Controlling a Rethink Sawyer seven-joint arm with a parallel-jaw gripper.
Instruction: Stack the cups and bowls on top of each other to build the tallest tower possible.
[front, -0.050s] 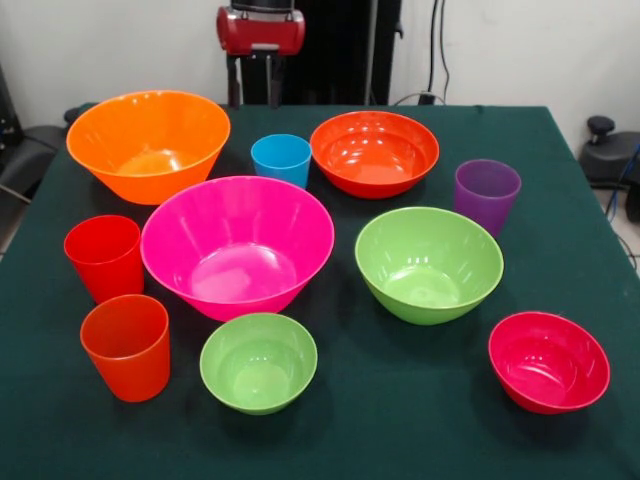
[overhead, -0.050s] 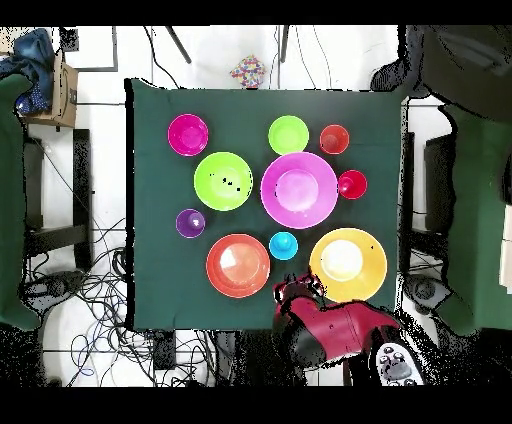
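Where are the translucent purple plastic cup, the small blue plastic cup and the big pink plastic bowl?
Translucent purple plastic cup (front, -0.050s: 487, 195): front view, on its outer wall.
Small blue plastic cup (front, -0.050s: 281, 161): front view, on its outer wall.
Big pink plastic bowl (overhead, -0.050s: 299, 189): overhead view, on its inner floor.

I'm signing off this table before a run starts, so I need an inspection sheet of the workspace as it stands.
Surface: dark green cloth, flat, fully covering the table.
Job's things: four cups, red, orange, blue, purple; six bowls, large orange, pink, red-orange, medium green, small green, crimson. All upright and separate; nothing stacked.
Clutter: nothing seen on the cloth.
Hand: not identifiable; the red arm sits at the table edge, off the bowls.
Cables: tangled on the floor beside the table.
Surroundings: cardboard box and dark chairs around the table.
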